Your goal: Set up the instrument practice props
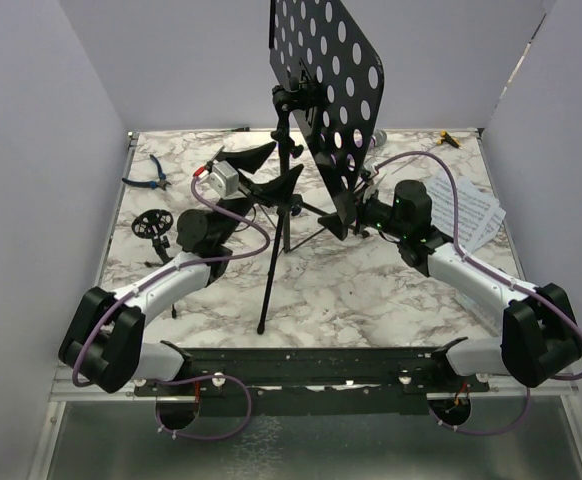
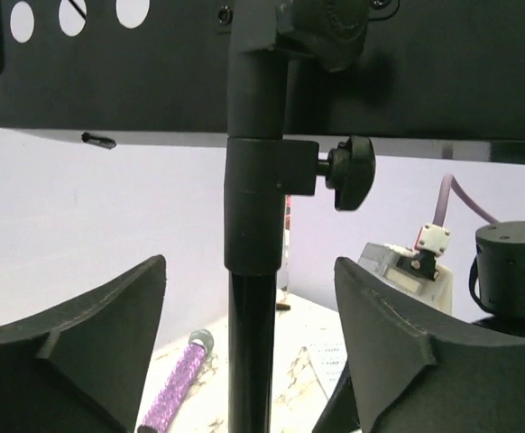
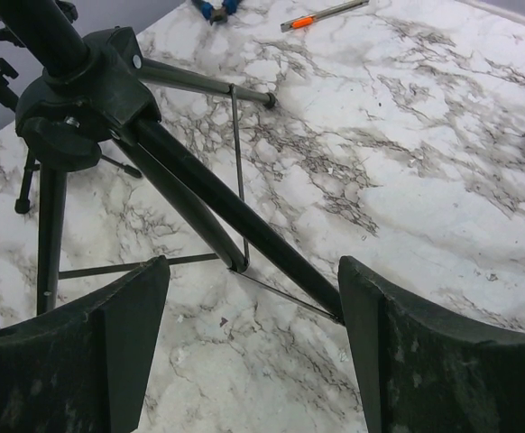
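While the stand [image 1: 341, 70] sits upright, both grippers gape wide.
The left gripper [image 2: 250, 271] straddles its pole without touching; the right gripper [image 3: 253, 271] hovers over its legs.

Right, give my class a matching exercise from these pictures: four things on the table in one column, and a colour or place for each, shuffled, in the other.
Column A
1 music stand
2 pliers
3 sheet-music pages
4 microphone

Column B
a purple glitter
b white, on the right
c black, full of holes
d blue handles, far left

Pairs: 1-c, 2-d, 3-b, 4-a
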`<state>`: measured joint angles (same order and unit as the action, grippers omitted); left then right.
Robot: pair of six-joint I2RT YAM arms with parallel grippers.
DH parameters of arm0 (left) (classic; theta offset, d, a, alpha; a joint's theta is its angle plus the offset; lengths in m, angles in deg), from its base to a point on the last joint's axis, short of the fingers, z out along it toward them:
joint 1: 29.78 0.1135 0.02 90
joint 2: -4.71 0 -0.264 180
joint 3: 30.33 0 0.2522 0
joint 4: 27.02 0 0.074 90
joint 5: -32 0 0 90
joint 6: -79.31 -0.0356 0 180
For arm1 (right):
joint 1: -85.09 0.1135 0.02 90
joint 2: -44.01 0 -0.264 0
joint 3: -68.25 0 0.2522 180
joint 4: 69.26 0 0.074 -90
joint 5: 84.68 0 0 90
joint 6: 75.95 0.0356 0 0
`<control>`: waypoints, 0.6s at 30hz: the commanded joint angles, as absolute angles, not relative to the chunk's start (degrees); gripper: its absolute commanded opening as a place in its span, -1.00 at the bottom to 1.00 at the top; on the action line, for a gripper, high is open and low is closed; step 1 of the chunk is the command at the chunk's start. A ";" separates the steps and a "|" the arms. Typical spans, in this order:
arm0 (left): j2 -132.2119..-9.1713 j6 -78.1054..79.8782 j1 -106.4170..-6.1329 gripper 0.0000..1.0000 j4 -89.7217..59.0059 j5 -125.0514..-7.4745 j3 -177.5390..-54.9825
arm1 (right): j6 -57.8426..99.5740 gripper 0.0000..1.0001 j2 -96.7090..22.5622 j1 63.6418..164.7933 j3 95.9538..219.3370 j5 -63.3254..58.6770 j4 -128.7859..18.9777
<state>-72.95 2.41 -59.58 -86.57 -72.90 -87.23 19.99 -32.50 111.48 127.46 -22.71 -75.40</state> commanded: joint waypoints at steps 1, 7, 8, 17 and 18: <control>-67.14 1.84 -59.79 0.60 -79.86 -69.13 -84.41 | 19.64 0.59 -32.48 111.20 129.33 -21.85 -73.40; -57.30 1.45 -59.75 0.89 -67.50 -58.50 -78.30 | 21.09 0.60 -31.53 111.19 126.70 -20.94 -73.33; -55.79 1.53 -59.76 0.91 -65.84 -56.98 -77.34 | 21.33 0.60 -31.48 111.19 126.27 -21.05 -73.44; -47.20 7.08 -59.81 0.96 -39.95 -54.00 -77.04 | 23.10 0.61 -30.33 111.20 123.16 -21.04 -73.15; -46.85 7.73 -59.80 0.96 -37.97 -54.21 -76.98 | 23.18 0.61 -30.25 111.19 123.04 -20.92 -73.04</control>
